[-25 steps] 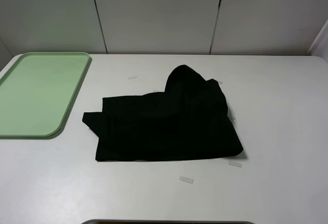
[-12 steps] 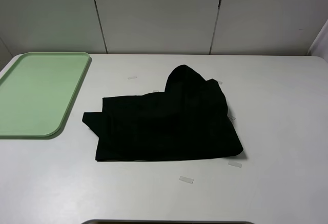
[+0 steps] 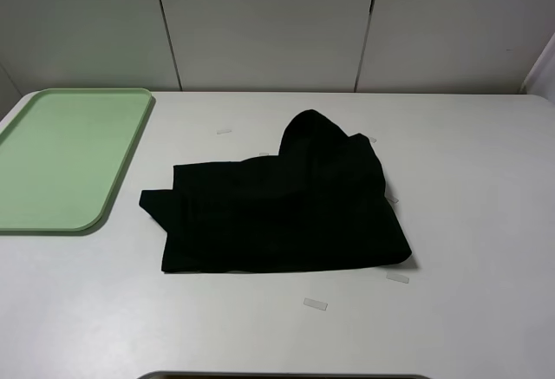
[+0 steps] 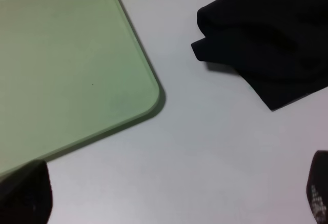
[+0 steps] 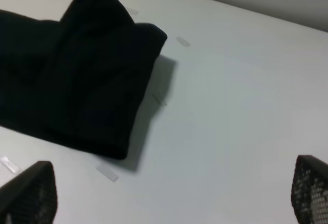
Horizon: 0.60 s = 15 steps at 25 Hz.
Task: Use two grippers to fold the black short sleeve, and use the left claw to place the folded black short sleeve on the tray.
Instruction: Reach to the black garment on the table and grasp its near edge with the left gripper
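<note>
The black short sleeve [image 3: 282,205] lies folded in a rough rectangle at the middle of the white table, with a raised hump at its back right. The mint-green tray [image 3: 65,158] sits empty at the far left. Neither arm shows in the exterior high view. In the left wrist view the left claw [image 4: 174,190] is open and empty above bare table, between the tray's corner [image 4: 77,70] and the shirt's corner [image 4: 261,44]. In the right wrist view the right gripper [image 5: 168,190] is open and empty, above the table beside the shirt's edge [image 5: 77,75].
Small whitish tape strips lie on the table around the shirt, one near the front [image 3: 316,304], one at the front right [image 3: 397,278] and one behind [image 3: 224,131]. A grey panelled wall [image 3: 269,23] runs behind the table.
</note>
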Tool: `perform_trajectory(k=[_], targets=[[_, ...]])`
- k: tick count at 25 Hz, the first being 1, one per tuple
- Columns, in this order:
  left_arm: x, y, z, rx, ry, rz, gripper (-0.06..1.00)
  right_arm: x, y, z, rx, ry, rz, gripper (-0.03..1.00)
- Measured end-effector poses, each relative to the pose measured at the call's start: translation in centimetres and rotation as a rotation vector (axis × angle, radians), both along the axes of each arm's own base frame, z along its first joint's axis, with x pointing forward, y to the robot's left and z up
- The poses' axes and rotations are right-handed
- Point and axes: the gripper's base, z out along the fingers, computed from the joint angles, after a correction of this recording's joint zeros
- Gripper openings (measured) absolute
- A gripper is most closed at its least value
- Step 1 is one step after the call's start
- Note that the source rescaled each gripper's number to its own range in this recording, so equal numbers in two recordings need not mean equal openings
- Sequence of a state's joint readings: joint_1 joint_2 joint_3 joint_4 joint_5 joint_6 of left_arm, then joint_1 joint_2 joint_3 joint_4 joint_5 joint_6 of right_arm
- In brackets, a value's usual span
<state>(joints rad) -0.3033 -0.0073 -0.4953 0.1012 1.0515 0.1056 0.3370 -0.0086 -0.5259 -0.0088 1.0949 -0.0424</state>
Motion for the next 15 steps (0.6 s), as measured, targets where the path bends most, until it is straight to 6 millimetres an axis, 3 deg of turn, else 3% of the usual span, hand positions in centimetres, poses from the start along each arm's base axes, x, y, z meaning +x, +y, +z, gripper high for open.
perform_trajectory(k=[15], targets=[[0.0,0.0,0.0,0.0,0.0,0.0,1.0,0.52,0.43,-0.36,0.033,-0.021,0.016,1.0]])
